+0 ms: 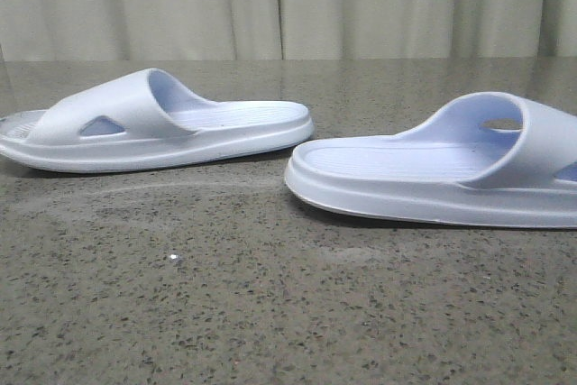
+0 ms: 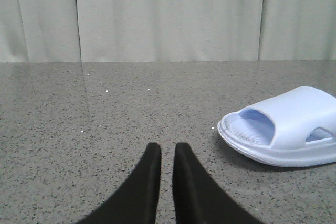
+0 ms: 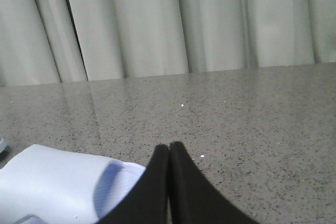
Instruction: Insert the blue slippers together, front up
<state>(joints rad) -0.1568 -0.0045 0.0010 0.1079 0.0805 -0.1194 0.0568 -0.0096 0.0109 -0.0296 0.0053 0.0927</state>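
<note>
Left claw point(image 2: 167, 153) barely parted — right claw point(image 3: 169, 150) closed

Pale blue slippers point(image 1: 162, 123) apart, sole-down

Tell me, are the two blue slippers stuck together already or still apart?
Apart. The left slipper and the right slipper each lie flat, sole down, on the table, with bare tabletop showing between them.
</note>
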